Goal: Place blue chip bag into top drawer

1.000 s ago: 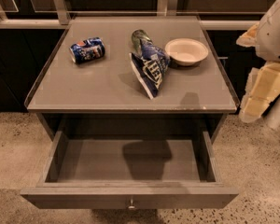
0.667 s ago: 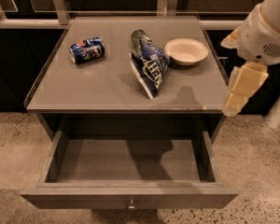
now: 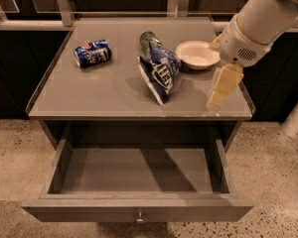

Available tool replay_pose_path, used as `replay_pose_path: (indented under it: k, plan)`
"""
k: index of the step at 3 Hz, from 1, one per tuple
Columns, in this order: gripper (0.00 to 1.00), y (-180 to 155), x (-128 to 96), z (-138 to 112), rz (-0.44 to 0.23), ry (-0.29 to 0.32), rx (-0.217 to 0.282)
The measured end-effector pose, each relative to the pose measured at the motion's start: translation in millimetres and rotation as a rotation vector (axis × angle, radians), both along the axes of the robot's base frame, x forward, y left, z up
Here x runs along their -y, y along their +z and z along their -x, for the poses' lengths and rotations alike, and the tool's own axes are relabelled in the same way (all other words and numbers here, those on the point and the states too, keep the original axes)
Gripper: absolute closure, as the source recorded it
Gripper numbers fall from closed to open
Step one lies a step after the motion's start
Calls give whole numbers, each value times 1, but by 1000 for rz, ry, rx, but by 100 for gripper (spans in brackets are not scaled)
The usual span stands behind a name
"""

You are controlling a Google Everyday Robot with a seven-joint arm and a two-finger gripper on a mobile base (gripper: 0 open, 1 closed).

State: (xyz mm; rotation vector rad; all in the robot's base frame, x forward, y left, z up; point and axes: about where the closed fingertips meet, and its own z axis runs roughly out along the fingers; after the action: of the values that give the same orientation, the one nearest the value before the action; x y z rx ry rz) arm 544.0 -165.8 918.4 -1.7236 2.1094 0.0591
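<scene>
The blue chip bag (image 3: 160,72) lies crumpled on the grey table top, near its middle, with white lettering showing. The top drawer (image 3: 136,205) is pulled wide open below the table top; it holds nothing and its small round knob (image 3: 138,217) shows at the front. My gripper (image 3: 221,88) hangs from the white arm (image 3: 260,21) over the table's right side, to the right of the bag and apart from it, its cream fingers pointing down and holding nothing.
A crushed blue soda can (image 3: 92,53) lies at the back left of the table top (image 3: 89,95). A white bowl (image 3: 196,54) sits right of the bag, just behind my gripper. A green can (image 3: 148,38) lies behind the bag. Speckled floor surrounds the table.
My arm has swung left from the right edge of the view to above the table's right side, closer to the bag. The bag, can, bowl and drawer have not moved.
</scene>
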Motion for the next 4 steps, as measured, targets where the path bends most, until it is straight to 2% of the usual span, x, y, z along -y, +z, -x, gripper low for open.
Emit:
replay_pose_path:
  k: [1, 2, 4]
  plan:
    - [0, -3, -1, -7, -38, -8, 12]
    - [0, -17, -18, -28, -93, 23, 3]
    - [0, -59, -70, -80, -203, 110, -53]
